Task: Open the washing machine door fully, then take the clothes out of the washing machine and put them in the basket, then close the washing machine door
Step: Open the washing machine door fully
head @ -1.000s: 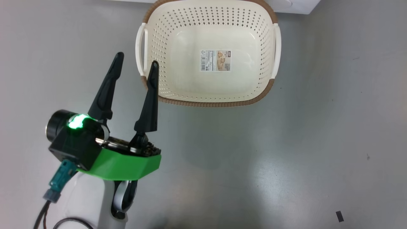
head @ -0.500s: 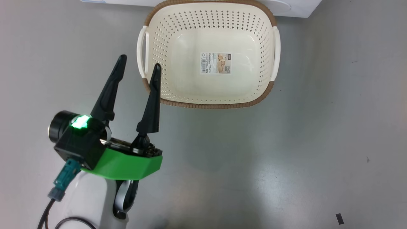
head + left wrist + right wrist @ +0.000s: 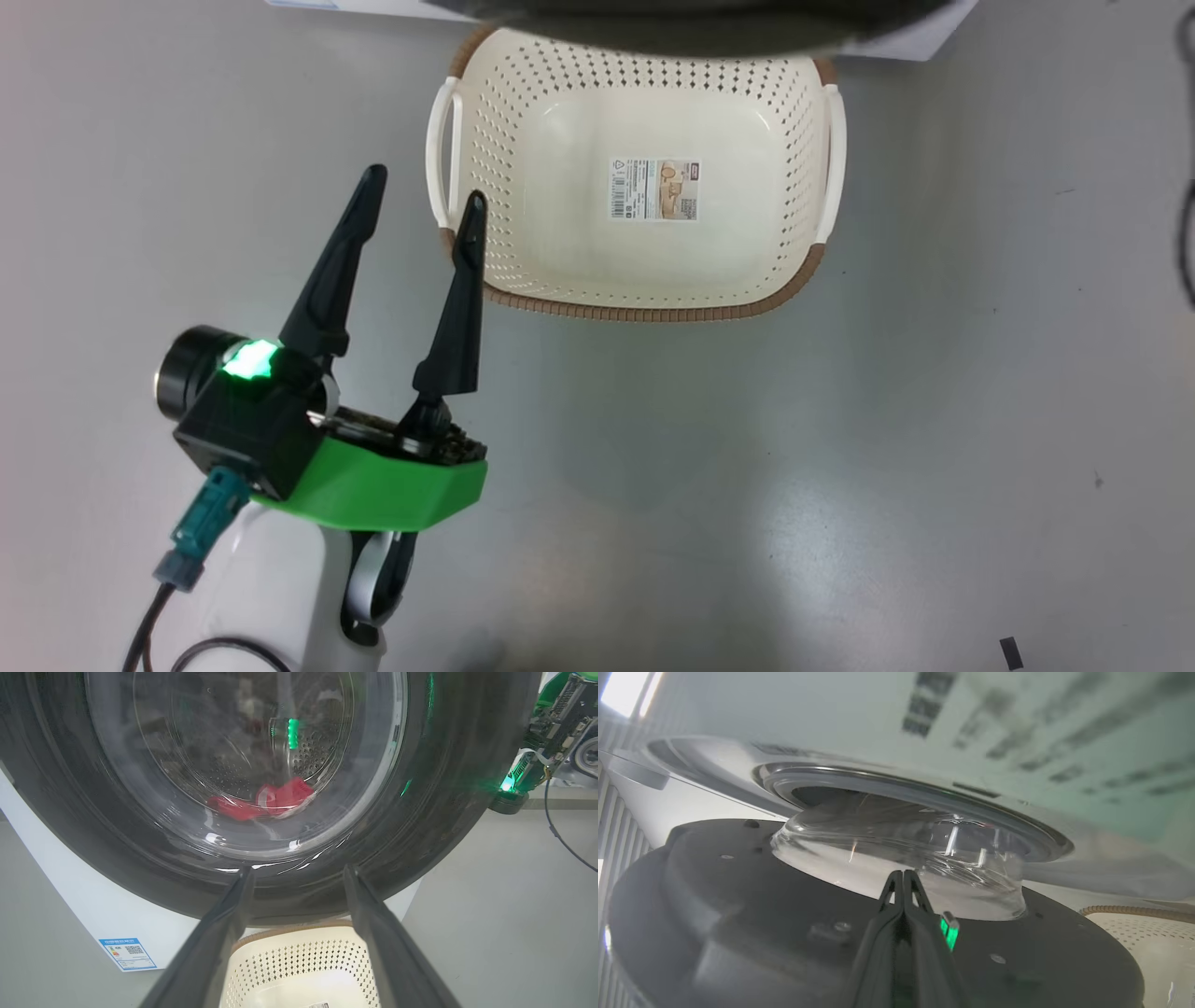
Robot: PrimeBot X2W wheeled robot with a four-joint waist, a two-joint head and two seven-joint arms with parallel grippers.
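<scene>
The left gripper [image 3: 426, 182], jaws spread, hangs beside the basket [image 3: 644, 313]; the right gripper [image 3: 903, 877], jaws pressed together, points at the door [image 3: 714, 891].

We see the two long dark fingers of the right gripper [image 3: 903, 877] pressed together, tips in front of the bulging clear glass bowl [image 3: 896, 849] of the black-rimmed round washing machine door [image 3: 714, 896]. Behind the bowl is the grey ring [image 3: 878, 781] of the white boxy washing machine [image 3: 705, 807]. The cream perforated plastic basket [image 3: 1125, 933], with its brown rim, is at lower right.
</scene>
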